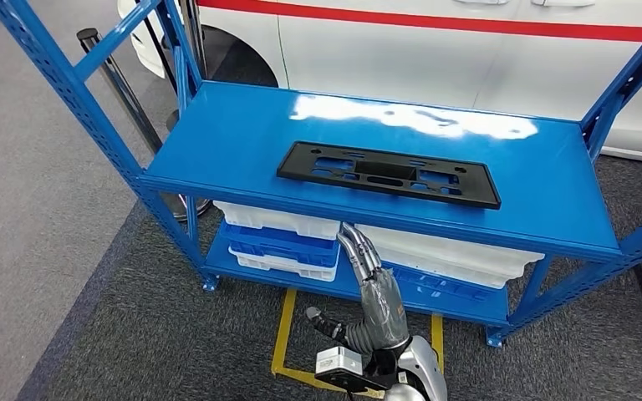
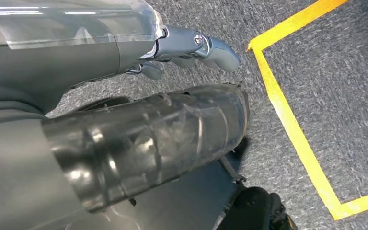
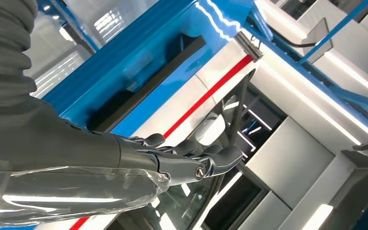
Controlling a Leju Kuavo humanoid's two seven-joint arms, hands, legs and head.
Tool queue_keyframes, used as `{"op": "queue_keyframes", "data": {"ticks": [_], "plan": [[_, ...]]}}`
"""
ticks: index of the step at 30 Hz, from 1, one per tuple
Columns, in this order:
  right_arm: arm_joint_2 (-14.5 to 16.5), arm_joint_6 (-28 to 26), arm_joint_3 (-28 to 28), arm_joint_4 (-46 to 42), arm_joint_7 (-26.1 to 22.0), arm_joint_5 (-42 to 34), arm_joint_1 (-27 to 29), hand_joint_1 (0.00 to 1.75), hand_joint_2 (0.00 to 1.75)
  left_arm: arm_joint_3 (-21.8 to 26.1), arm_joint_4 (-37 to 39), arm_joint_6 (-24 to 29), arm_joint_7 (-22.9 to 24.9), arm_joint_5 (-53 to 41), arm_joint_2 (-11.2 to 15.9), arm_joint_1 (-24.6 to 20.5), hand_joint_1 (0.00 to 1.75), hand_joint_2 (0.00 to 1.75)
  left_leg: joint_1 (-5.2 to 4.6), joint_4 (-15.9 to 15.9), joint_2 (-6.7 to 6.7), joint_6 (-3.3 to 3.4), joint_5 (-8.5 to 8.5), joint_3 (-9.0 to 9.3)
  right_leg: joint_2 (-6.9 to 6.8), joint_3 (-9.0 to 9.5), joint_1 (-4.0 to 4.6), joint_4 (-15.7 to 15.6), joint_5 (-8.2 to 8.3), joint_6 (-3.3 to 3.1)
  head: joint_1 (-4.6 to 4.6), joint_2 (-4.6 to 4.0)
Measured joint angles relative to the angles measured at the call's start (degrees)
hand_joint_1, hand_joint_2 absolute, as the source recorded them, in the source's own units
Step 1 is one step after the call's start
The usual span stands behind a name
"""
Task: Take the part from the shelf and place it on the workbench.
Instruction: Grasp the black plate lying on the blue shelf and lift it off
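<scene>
Black plastic, flat and cut with slots: your part [image 1: 389, 173] lies on the top board of the blue shelf [image 1: 217, 146], untouched. Your right hand [image 1: 363, 255] reaches up just below the shelf's front edge, fingers extended and holding nothing. Your left hand [image 2: 191, 48] hangs over grey carpet [image 2: 335, 96], fingers loose and empty.

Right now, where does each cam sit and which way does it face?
Head view: high on the body, looking forward and down at the blue shelf, the black part lying flat on top; the right hand is raised before the shelf's front edge.
Left wrist view: behind the left hand, facing the grey carpet and yellow tape.
Right wrist view: behind the right hand, looking at the shelf and the white car.
Shared: head and right wrist views both show shelf, part, car.
</scene>
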Motion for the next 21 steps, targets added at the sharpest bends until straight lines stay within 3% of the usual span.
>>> {"op": "queue_keyframes", "data": {"ticks": [1,2,3,5,6,9,11,14,15,16,17,19,21], "plan": [[-0.08,-0.11,-0.11,-0.01,0.06,0.16,0.11,0.0,1.75,0.0,0.0,-0.01,0.0,0.01,0.01,0.09,0.0,0.0,0.07,0.09,0.0,-0.05,1.13,-0.63,0.07,0.35,0.0,0.01,-0.28,0.04,0.01,0.0],[-0.14,-0.2,-0.21,-0.02,0.11,0.29,0.19,0.0,1.75,0.0,0.0,-0.01,0.0,0.01,0.02,0.14,0.0,0.0,0.12,-2.13,0.01,0.0,3.35,-0.09,0.16,0.81,0.0,0.02,-0.6,0.13,-0.01,0.0],[-0.2,-0.27,-0.29,-0.05,0.15,0.41,0.23,0.0,1.75,0.0,0.0,-0.01,0.0,0.01,0.03,0.16,0.0,0.0,0.15,-6.03,0.01,0.14,6.08,1.28,0.24,1.29,-0.01,0.02,-0.98,0.28,0.0,0.0],[-0.38,-0.41,-0.44,-0.23,0.25,0.74,0.26,0.0,1.75,-0.01,0.0,-0.02,-0.01,-0.01,0.04,0.06,0.0,0.0,-0.04,-12.82,-0.02,0.58,9.02,4.16,0.31,1.86,0.13,0.08,-1.65,0.79,0.02,0.0],[-0.48,-0.5,-0.55,-0.37,0.34,1.05,0.28,0.0,1.75,-0.03,0.0,-0.02,-0.03,-0.01,0.04,0.0,0.0,0.0,-0.17,-14.54,-0.05,0.81,9.23,4.89,0.31,1.91,0.19,0.09,-1.86,1.1,0.04,0.0],[-0.89,-1.01,-1.02,-0.92,0.71,2.74,0.33,0.0,1.75,-0.08,0.0,-0.02,-0.05,-0.02,0.1,0.0,0.0,0.0,-0.18,-15.55,-0.14,1.68,8.61,5.5,0.21,2.12,0.2,0.01,-2.34,2.04,0.04,0.0],[-1.24,-1.38,-1.44,-1.33,0.93,3.66,0.27,0.0,1.75,-0.11,0.0,-0.05,-0.07,-0.03,0.12,-0.01,0.0,0.0,0.05,-16.22,-0.12,2.41,8.46,6.34,0.09,1.33,0.17,2.25,-3.64,2.6,0.13,0.0],[-1.87,-1.54,-2.03,-1.49,1.19,4.33,0.43,0.0,1.75,-0.18,0.0,-0.16,-0.08,-0.04,0.11,-0.21,0.0,0.0,0.0,-16.46,-0.02,3.17,7.86,7.23,0.06,-4.8,0.01,12.78,-7.32,3.08,0.21,0.0],[-2.11,-1.55,-2.14,-1.49,1.27,4.5,0.56,0.0,1.75,-0.19,0.0,-0.19,-0.08,-0.05,0.12,-0.2,0.0,0.0,-0.02,-16.42,-0.04,3.26,7.58,7.5,0.05,-6.76,-0.04,15.44,-7.6,3.18,0.22,0.0],[-2.36,-1.55,-2.22,-1.49,1.37,4.66,0.65,0.0,1.75,-0.2,0.0,-0.2,-0.08,-0.06,0.13,-0.14,0.0,0.0,-0.03,-16.35,-0.07,3.25,7.23,7.89,0.05,-7.69,-0.09,15.85,-6.52,3.22,0.21,0.0],[-2.54,-1.55,-2.28,-1.5,1.46,4.83,0.67,0.0,1.75,-0.21,0.0,-0.2,-0.08,-0.07,0.13,-0.1,0.0,0.0,-0.02,-16.26,-0.12,3.17,6.83,8.36,0.03,-7.49,-0.12,14.05,-4.39,3.19,0.22,0.0],[-2.79,-1.55,-2.35,-1.57,1.68,5.29,0.64,0.0,1.75,-0.27,0.02,-0.21,-0.08,-0.1,0.1,-0.06,0.0,0.0,-0.04,-16.05,-0.2,2.82,5.91,9.31,-0.03,-5.0,-0.11,7.02,0.42,2.96,0.22,0.0],[-3.01,-1.55,-2.43,-1.77,1.91,5.85,0.62,0.0,1.75,-0.33,0.05,-0.22,-0.07,-0.1,0.06,-0.11,0.0,0.0,-0.23,-15.83,-0.29,2.18,5.22,9.61,-0.04,-3.07,0.07,2.27,1.86,2.48,0.21,0.0]]}}
